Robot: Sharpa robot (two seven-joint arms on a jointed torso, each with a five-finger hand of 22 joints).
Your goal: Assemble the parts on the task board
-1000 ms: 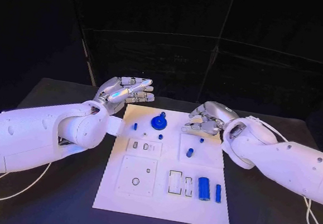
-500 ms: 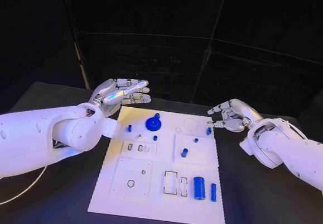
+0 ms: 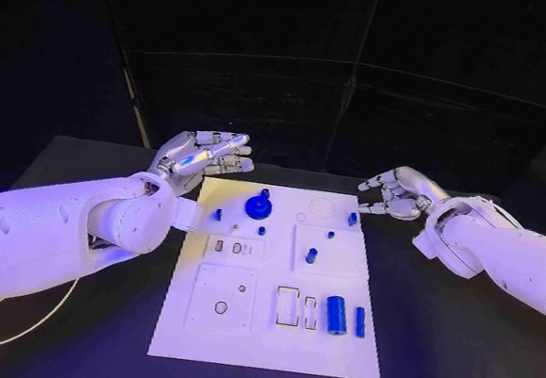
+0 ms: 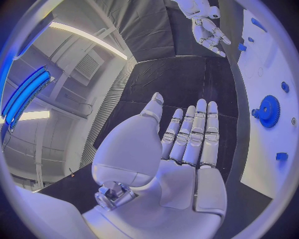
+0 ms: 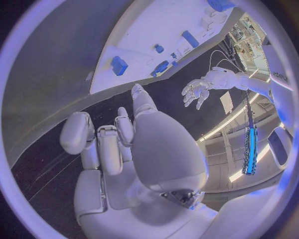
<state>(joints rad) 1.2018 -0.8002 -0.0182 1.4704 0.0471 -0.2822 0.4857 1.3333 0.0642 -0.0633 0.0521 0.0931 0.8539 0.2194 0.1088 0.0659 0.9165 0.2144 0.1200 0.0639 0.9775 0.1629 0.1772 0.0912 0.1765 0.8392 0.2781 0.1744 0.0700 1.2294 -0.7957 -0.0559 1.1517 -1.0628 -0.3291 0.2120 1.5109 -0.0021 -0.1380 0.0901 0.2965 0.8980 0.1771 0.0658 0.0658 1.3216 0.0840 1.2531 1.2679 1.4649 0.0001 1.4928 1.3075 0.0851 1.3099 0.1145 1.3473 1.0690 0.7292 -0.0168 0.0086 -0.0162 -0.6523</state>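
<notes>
The white task board [image 3: 266, 340] lies at the centre of the frame on the black tabletop [image 3: 468, 369], with small blue parts [image 3: 335, 314] scattered over it and a blue gear [image 3: 260, 208] near its top edge. The left robot hand [image 3: 202, 158] hovers at the board's upper left corner, fingers straight, released and empty. The right robot hand [image 3: 396, 193] sits off the upper right corner, fingers curled in, holding nothing.

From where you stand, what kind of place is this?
Probably a robotics lab test station: a white task board with blue parts lies on a black table, dark curtains hang behind, and ceiling strip lights show in the wrist views.
</notes>
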